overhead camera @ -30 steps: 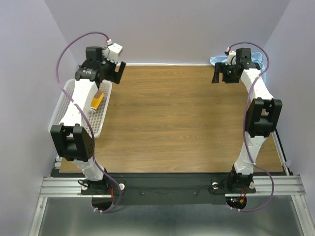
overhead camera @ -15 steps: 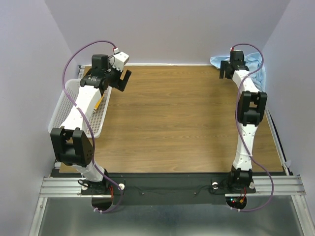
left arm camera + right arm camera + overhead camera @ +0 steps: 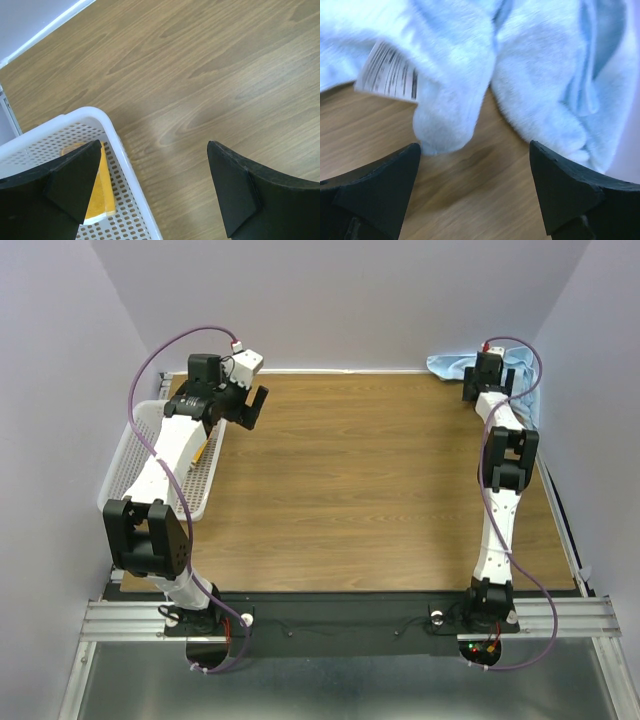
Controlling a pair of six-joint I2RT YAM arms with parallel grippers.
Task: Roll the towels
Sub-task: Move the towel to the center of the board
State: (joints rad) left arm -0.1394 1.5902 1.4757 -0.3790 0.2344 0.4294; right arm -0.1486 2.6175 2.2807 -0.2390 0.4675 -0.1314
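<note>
The wooden bench (image 3: pixel 380 490) fills the middle of the overhead view, its broad centre showing only bare wood grain. Over on the left edge of the frame sits the white perforated basket (image 3: pixel 118 465), lying lengthwise along the bench's side.

Up in the upper right corner there's the light blue towel (image 3: pixel 445 365), crumpled in a loose heap against the back wall. In the right wrist view it spreads across the whole top of the frame in soft folds, one rounded fold drooping down to the wood.

The yellow towel (image 3: pixel 102 192) is in the basket. The left wrist view catches it at lower left as a flat folded slab on the perforated floor, just inside the rim and partly hidden behind a finger.

Now the left end effector (image 3: pixel 152 165), in the upper left of the overhead view. Its fingers are spread wide and grip nothing, hovering over the basket's corner and the bare wood beside it.

The right end effector (image 3: pixel 475 155) hangs over the near edge of the blue heap. Its fingers are wide apart too, with nothing clamped between them.

Smallest of all is the white label (image 3: pixel 387 75), printed with dark lines and sticking out of the blue towel at the upper left of the right wrist view.
</note>
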